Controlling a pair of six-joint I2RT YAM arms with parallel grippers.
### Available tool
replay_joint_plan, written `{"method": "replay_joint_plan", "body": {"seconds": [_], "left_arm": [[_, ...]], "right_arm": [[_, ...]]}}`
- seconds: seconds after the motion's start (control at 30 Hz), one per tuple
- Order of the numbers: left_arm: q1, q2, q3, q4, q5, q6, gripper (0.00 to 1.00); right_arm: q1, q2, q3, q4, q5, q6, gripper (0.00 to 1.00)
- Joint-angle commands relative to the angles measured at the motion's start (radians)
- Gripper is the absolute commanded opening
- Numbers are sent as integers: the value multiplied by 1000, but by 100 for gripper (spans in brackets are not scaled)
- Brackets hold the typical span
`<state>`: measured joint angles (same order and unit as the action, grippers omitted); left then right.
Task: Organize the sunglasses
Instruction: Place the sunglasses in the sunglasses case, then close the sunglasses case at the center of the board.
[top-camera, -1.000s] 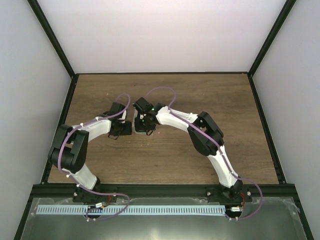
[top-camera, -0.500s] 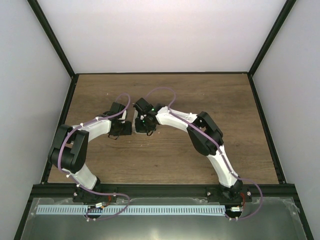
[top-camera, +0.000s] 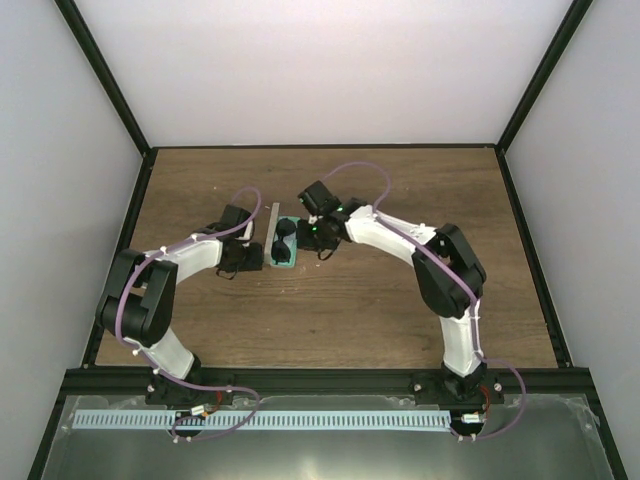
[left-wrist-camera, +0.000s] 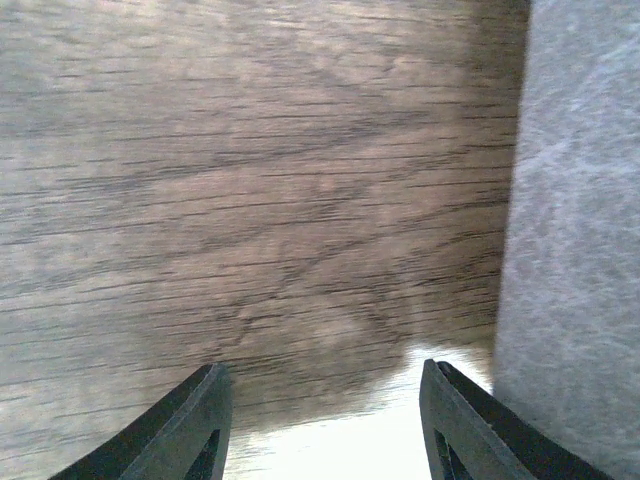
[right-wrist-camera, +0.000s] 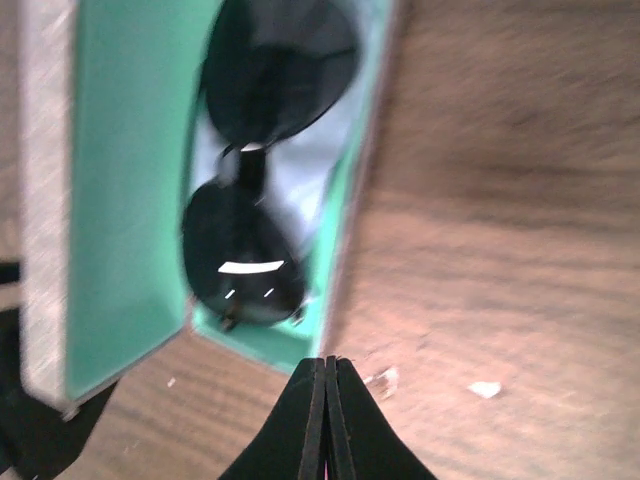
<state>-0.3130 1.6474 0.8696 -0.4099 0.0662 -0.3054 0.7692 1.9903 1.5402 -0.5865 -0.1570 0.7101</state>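
**Sunglasses lying in the open case, both claws empty**

On the left, the left claw (left-wrist-camera: 322, 368) sits low over the wooden table (top-camera: 400, 300) with its two fingers spread apart and nothing between them. A grey felt-like surface fills the right edge of its wrist view, just beside the right finger. From above, this claw is close against the left side of the case.

In the middle, the case (right-wrist-camera: 120, 200) lies open on the table, with its green lining showing and its grey lid along the left. The sunglasses (right-wrist-camera: 248, 170) rest inside it with both dark lenses facing up, one above the other in the right wrist view. They lie on what looks like a pale blue cloth (right-wrist-camera: 312, 185).

On the right, the right claw (right-wrist-camera: 325, 362) is just off the case's right side. Its fingers are pressed together and grip nothing, and the tips point at the case's near corner.
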Motion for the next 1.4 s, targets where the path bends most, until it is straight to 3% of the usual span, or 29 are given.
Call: {"method": "replay_joint_plan", "body": {"seconds": [0.0, 0.53, 0.93, 1.37], "left_arm": [[3, -28, 20, -65, -69, 12, 54], [-4, 154, 382, -175, -83, 22, 54], [-42, 183, 411, -208, -21, 10, 55], [-178, 320, 447, -202, -2, 8, 55]], "right_arm": [[-74, -4, -27, 67, -16, 4, 1], [-87, 186, 64, 110, -120, -4, 1], [-87, 253, 88, 152, -192, 11, 1], [-87, 247, 47, 198, -242, 30, 1]]}}
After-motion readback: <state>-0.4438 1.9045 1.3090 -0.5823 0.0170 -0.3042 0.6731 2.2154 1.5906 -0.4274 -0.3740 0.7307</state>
